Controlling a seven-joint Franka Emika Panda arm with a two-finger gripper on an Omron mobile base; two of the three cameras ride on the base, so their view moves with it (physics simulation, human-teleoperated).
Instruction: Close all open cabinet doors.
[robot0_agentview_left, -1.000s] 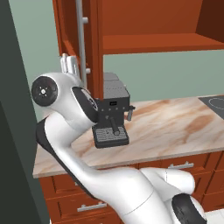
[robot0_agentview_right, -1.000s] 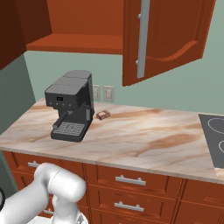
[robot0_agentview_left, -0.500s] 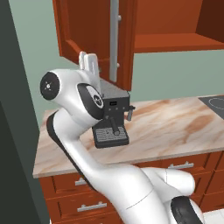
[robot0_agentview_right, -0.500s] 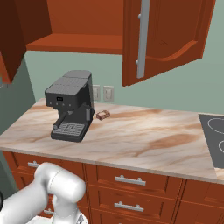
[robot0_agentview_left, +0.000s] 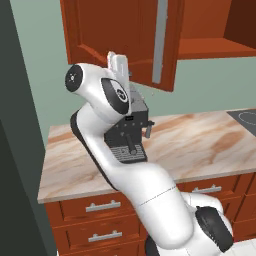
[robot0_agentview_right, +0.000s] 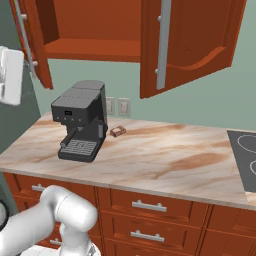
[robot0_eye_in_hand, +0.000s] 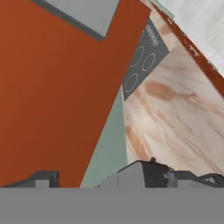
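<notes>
Two reddish-brown cabinet doors hang open above the counter. The left door (robot0_agentview_left: 115, 35) is swung partway toward the cabinet, its grey bar handle (robot0_agentview_left: 160, 40) facing me; from the other side it appears nearly edge-on (robot0_agentview_right: 31, 47). My gripper (robot0_agentview_left: 119, 64) is raised against this door's lower outer face, the white hand (robot0_agentview_right: 10, 75) just left of it. The door's wood (robot0_eye_in_hand: 52, 87) looms close in the hand view, and the two dark fingertips (robot0_eye_in_hand: 43, 178) stand far apart with nothing between them. The right door (robot0_agentview_right: 192, 45) stands partly open with its handle (robot0_agentview_right: 163, 45).
A black coffee machine (robot0_agentview_right: 80, 127) sits on the marble counter (robot0_agentview_right: 165, 160) right under my arm. A small brown item (robot0_agentview_right: 118, 131) lies by the wall outlets. The cooktop (robot0_agentview_right: 245, 160) is at the right. Drawer fronts (robot0_agentview_right: 150, 206) run below. A dark tall panel (robot0_agentview_left: 15, 150) bounds the left.
The left door has swung further toward the cabinet, and my hand has risen and moved with it. The right door has not moved.
</notes>
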